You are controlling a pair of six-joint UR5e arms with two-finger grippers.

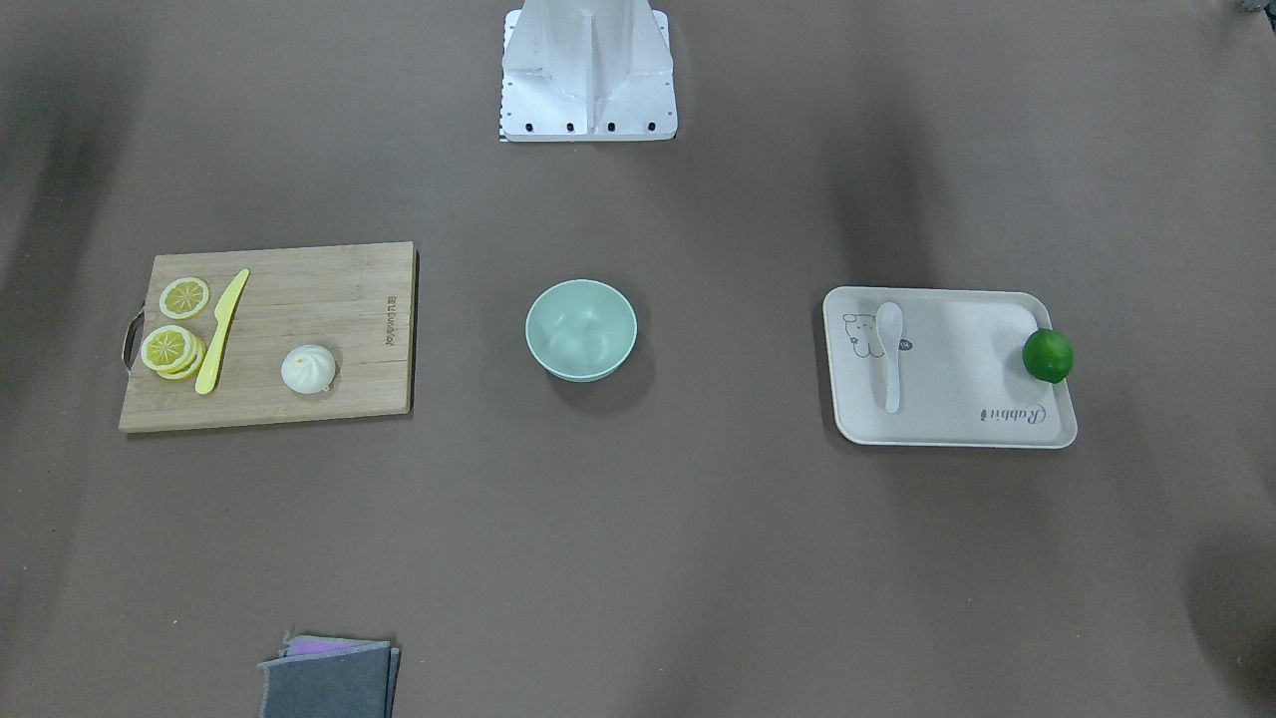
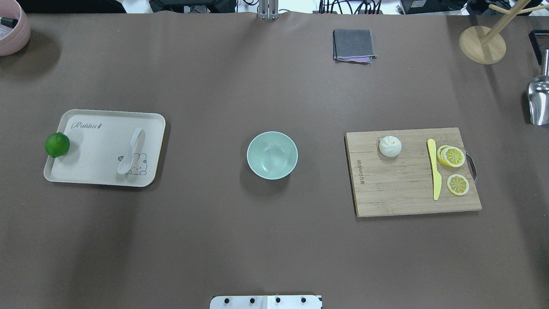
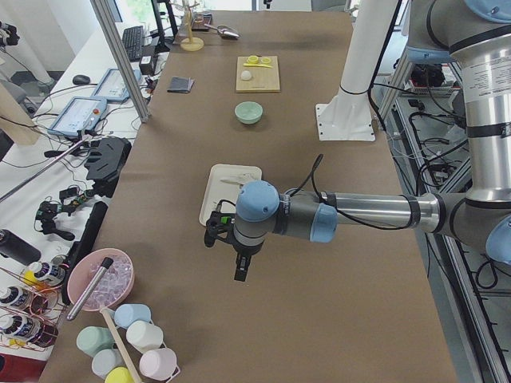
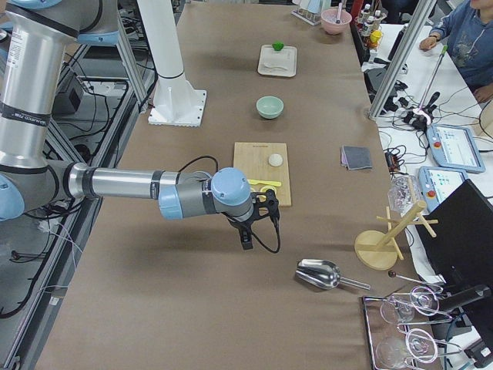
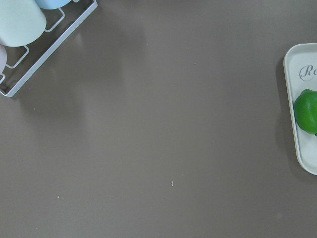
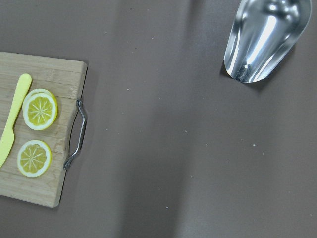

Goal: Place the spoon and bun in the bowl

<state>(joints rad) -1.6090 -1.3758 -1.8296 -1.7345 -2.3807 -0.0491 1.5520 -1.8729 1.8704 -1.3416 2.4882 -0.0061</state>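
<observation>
The mint-green bowl [image 2: 272, 155] stands empty at the table's middle, also in the front view [image 1: 581, 329]. The white spoon [image 2: 130, 150] lies on a beige tray [image 2: 85, 171], scoop toward the robot. The white bun [image 2: 390, 146] sits on a wooden cutting board [image 2: 399, 193]. My left gripper [image 3: 238, 267] hangs over bare table beyond the tray's outer end. My right gripper [image 4: 246, 237] hangs over bare table beyond the board's outer end. Each gripper shows only in a side view, so I cannot tell whether it is open or shut.
A green bell pepper sits at the tray's outer edge. A yellow knife [image 2: 435, 169] and lemon slices [image 2: 452, 156] lie on the board. A folded grey cloth [image 2: 353, 45], a metal scoop [image 2: 538, 101], a wooden stand [image 2: 482, 43] and a pink bowl [image 2: 13, 25] sit at the table's edges.
</observation>
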